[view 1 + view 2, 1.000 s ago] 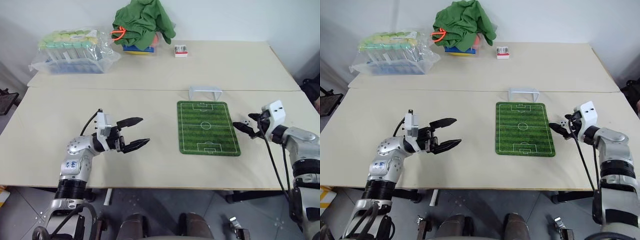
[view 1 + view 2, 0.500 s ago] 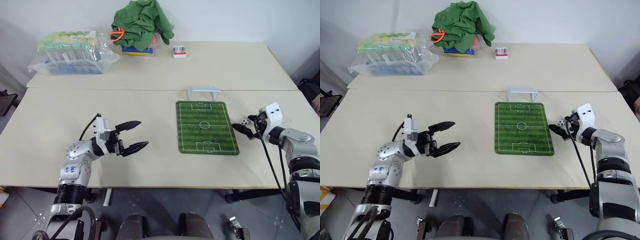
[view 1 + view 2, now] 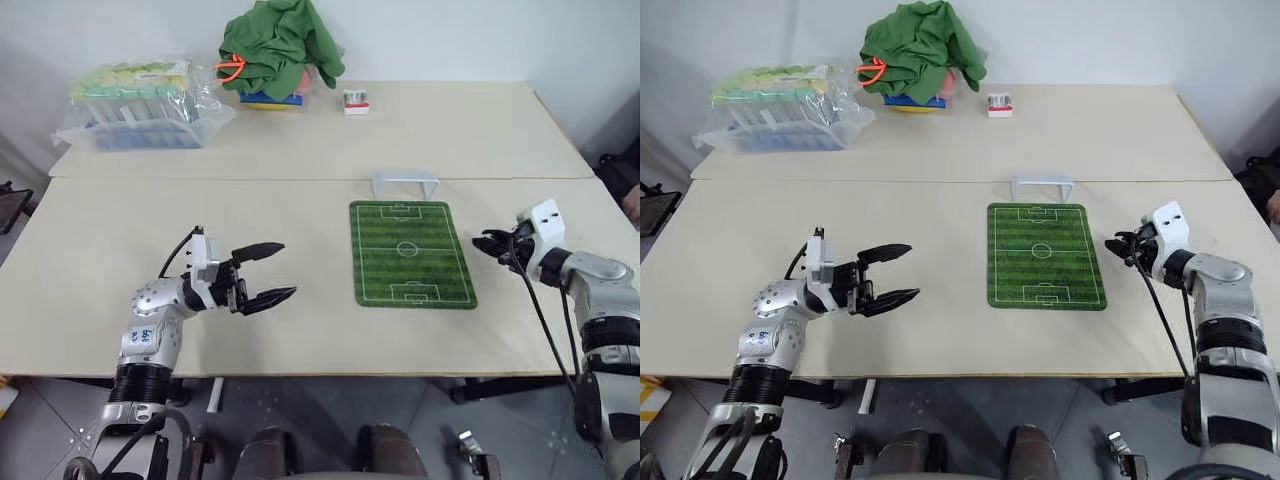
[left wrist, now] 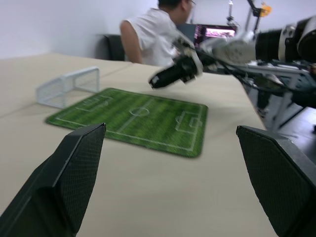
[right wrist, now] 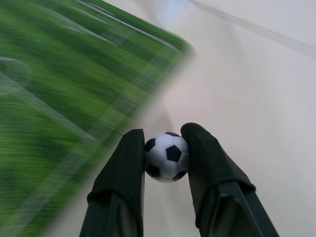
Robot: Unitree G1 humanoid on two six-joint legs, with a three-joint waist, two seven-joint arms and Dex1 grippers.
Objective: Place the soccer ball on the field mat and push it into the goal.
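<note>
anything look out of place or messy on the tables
Only the far table's back edge: a green cloth is heaped in a crumpled pile over colourful items. The field mat lies flat, the goal upright behind its far end.

Table (image 3: 300, 140) bears field mat (image 3: 410, 253), goal (image 3: 405, 184), bagged tubes (image 3: 140, 103).

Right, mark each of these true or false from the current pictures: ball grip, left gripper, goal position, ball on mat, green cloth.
1. The right gripper is shut on the soccer ball. True.
2. The left gripper holds the goal. False: it is open and empty, over bare table.
3. The goal stands at the far end of the field mat. True.
4. The ball lies on the mat. False: it is held to the right of the mat.
5. A green cloth lies on the far table. True.
</note>
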